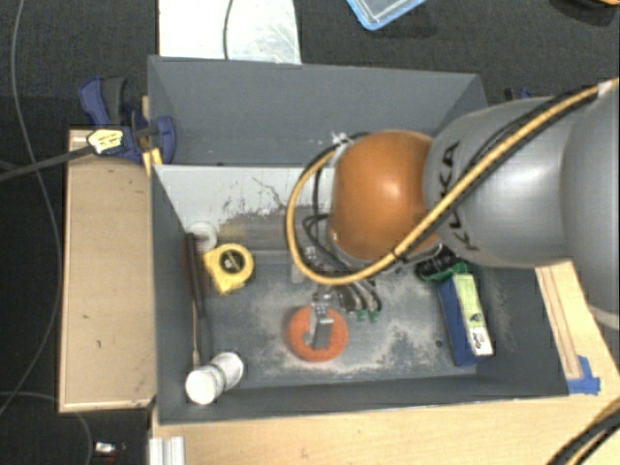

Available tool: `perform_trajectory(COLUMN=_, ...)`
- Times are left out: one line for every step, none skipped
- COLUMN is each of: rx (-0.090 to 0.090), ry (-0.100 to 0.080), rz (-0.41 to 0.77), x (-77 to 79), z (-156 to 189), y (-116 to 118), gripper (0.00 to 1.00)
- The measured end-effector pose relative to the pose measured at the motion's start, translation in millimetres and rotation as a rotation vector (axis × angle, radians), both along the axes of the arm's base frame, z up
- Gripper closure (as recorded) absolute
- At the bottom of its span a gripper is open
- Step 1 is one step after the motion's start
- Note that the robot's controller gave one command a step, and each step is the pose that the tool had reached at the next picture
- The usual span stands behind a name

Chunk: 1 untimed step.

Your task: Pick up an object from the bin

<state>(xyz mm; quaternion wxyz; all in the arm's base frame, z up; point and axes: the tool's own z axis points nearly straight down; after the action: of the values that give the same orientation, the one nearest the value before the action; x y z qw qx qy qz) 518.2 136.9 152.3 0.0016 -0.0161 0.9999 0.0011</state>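
Near gripper (319, 329) over orange disc (296, 343): yellow tape measure (229, 265), white bottle (213, 378).

A big silver-grey arm (542, 192) is filling the right side, rounded and smooth, catching the light along its top. Black KUKA lettering (448, 201) is running down its casing. A glossy orange dome cover (380, 194) is capping the wrist. A yellow cable (290, 223) is trailing along the arm and looping round the dome. Dark wires (318, 231) are bunching underneath, above the grey metal gripper (320, 329).
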Motion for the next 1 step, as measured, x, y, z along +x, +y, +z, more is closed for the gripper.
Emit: perform_trajectory(rx=0.002, ry=-0.001, rz=-0.16, x=-16.6, z=-25.7, y=-30.5, gripper=0.0)
